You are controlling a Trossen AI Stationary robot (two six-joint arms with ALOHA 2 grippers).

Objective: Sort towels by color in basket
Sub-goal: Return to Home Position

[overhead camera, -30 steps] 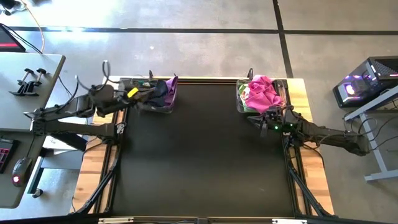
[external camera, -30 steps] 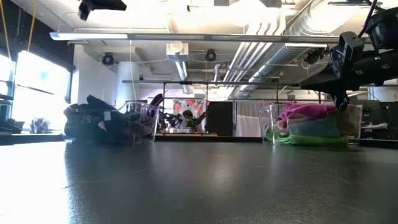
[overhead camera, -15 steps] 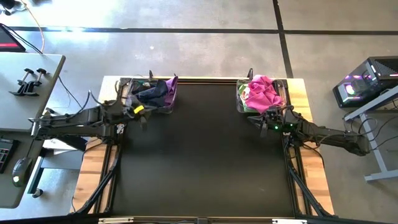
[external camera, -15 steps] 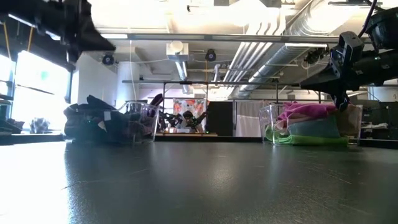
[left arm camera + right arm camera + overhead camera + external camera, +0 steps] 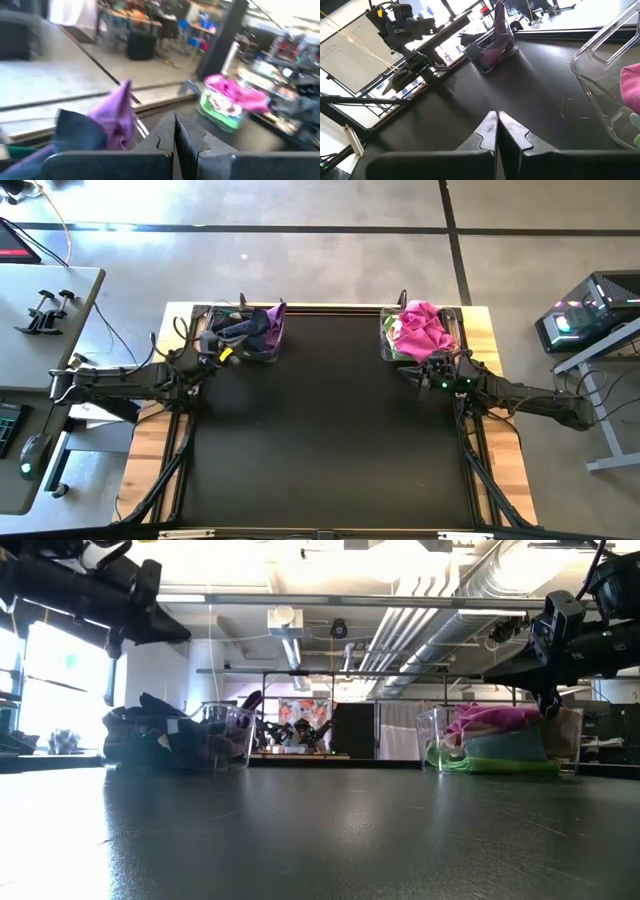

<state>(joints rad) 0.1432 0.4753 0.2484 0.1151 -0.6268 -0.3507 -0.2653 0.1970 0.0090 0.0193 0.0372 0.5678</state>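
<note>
Two clear baskets stand at the table's far edge. The left basket (image 5: pixel 245 330) holds dark towels: navy (image 5: pixel 75 131), black, and a purple towel (image 5: pixel 120 114) sticking up over its rim. The right basket (image 5: pixel 420 332) holds a magenta towel (image 5: pixel 420 325) on top of pale and lime towels (image 5: pixel 490 762). My left gripper (image 5: pixel 220 353) is shut and empty, hovering above the left basket. My right gripper (image 5: pixel 415 373) is shut and empty, hovering in front of the right basket.
A black mat (image 5: pixel 325 430) covers the table between and in front of the baskets. The table's wooden borders (image 5: pixel 500 470) show at the left and right. The right basket's clear wall (image 5: pixel 605 75) stands close beside my right gripper. Desks and a computer stand off the table.
My left gripper has come down lower; it still hovers above the left basket. The towels and the right arm have stayed still.
</note>
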